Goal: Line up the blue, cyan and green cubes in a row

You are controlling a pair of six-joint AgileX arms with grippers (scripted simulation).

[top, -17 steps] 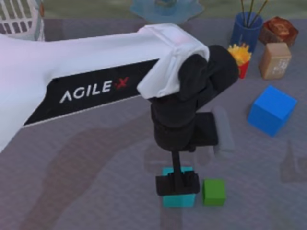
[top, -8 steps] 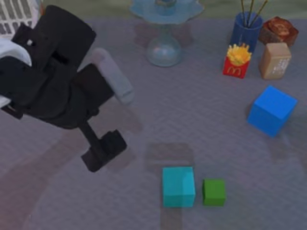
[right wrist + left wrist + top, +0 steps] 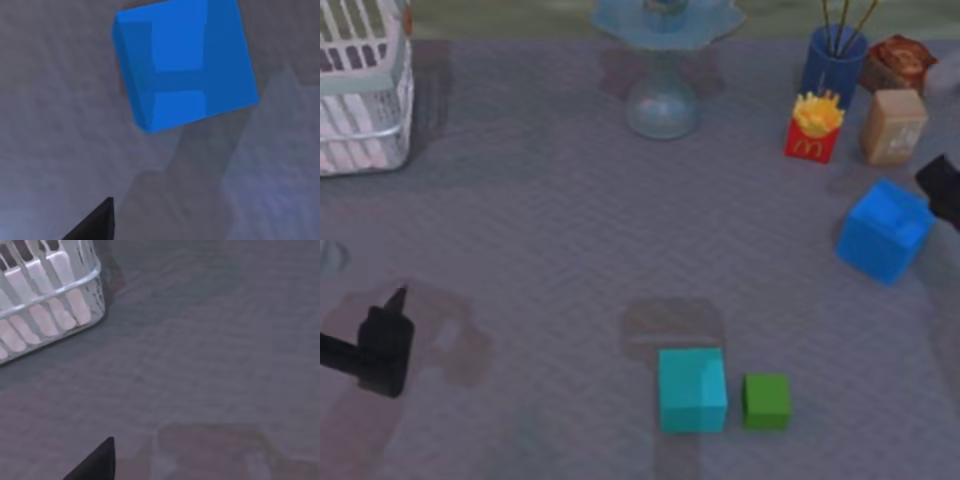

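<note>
Top view showed the cyan cube [image 3: 692,389] near the front of the table [image 3: 550,230], a little right of centre, with the green cube [image 3: 766,401] just beside it on its right, a thin gap between them. The blue cube [image 3: 885,229] sat well apart from both, farther back at the right side, turned at an angle to the table edge.

The left gripper [image 3: 382,345] was at the near left edge, over bare table, well away from all three cubes; whether its jaws were apart or together could not be told. The right gripper [image 3: 942,187] showed only as a dark tip at the right edge, just beside the blue cube's far right corner; its jaws could not be told either.

Right wrist view was filled largely by the blue cube [image 3: 182,62], resting on the table with nothing gripping it. Left wrist view showed a white basket [image 3: 47,300] and bare table.

Along the far side stood a glass stand [image 3: 662,75], a fries box [image 3: 815,128], a dark blue cup [image 3: 832,62] with sticks, a tan box [image 3: 893,127] and a brown box [image 3: 897,62]. The basket [image 3: 360,90] was at the far left corner.
</note>
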